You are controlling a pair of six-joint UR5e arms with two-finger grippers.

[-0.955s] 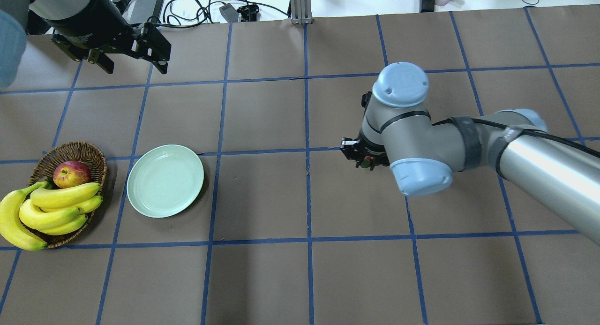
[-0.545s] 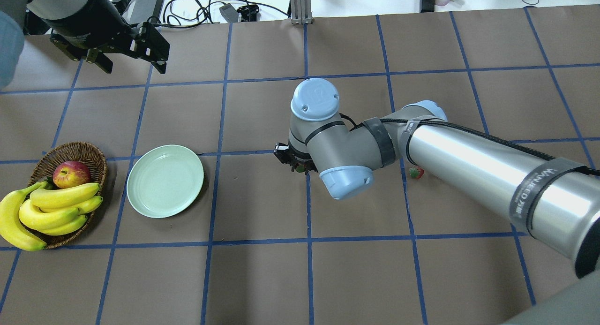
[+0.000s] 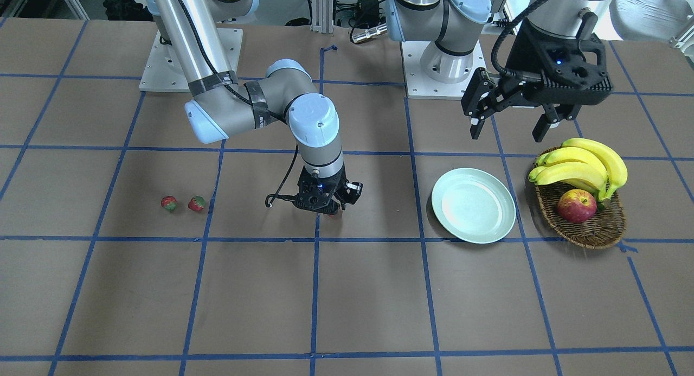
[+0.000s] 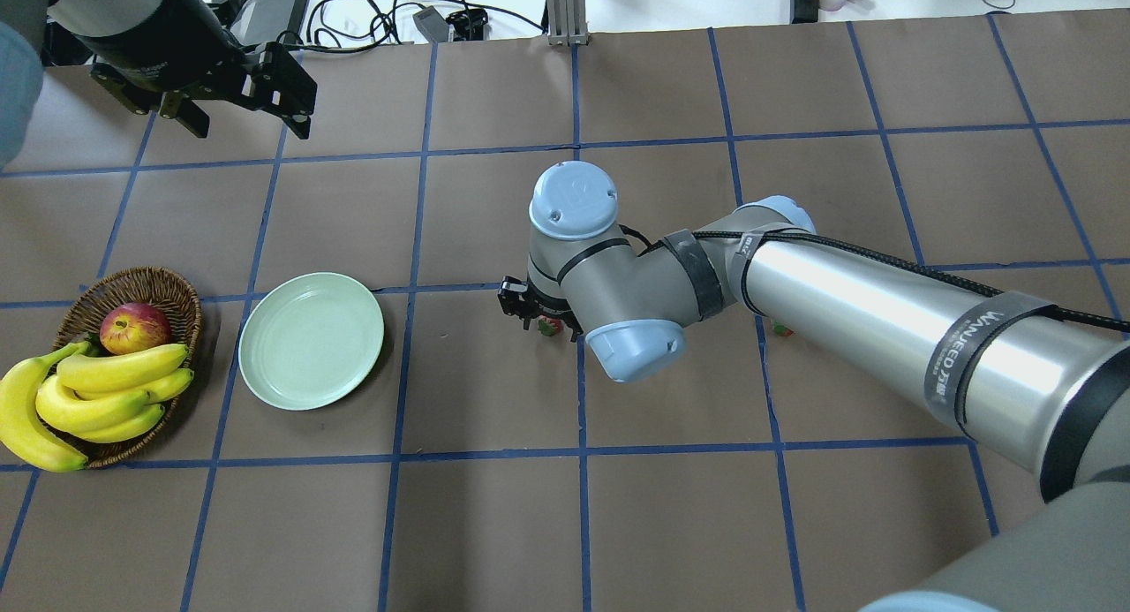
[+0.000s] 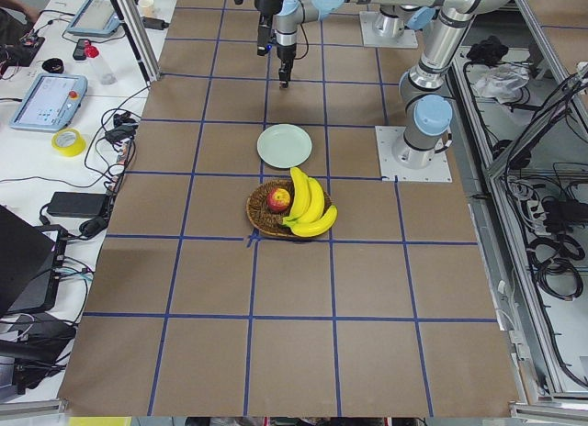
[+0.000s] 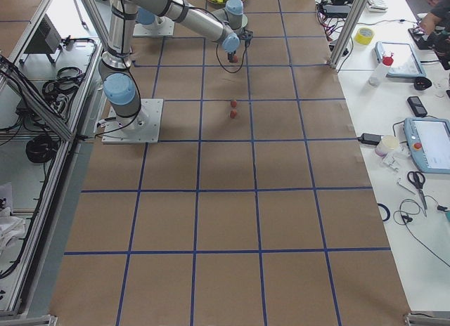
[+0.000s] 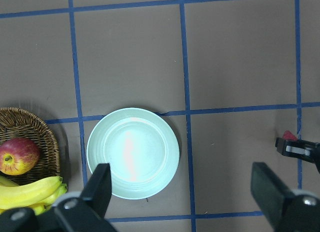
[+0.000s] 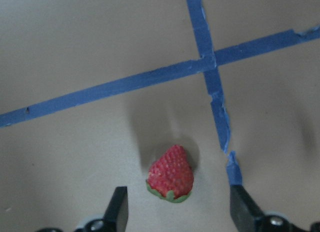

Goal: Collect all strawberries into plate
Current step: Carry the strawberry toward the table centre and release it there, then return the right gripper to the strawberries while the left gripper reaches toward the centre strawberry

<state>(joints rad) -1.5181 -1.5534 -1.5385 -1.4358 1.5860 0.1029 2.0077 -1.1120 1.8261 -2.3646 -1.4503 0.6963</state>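
Observation:
One strawberry sits between the wide-apart fingers of my right gripper and touches neither finger. That gripper is open, low over the table's middle, well right of the plate. The berry shows as a red speck under it. Two more strawberries lie on the table under the right forearm; overhead only one peeks out. The mint-green plate holds nothing. My left gripper is open and empty, high above the plate.
A wicker basket with an apple and bananas stands just left of the plate. The right arm's long forearm crosses the table's right half. Cables and boxes lie along the far edge.
My right arm has swept left across the table toward the plate with the red berry at its gripper, slowing in the last half second. The left arm has barely moved.

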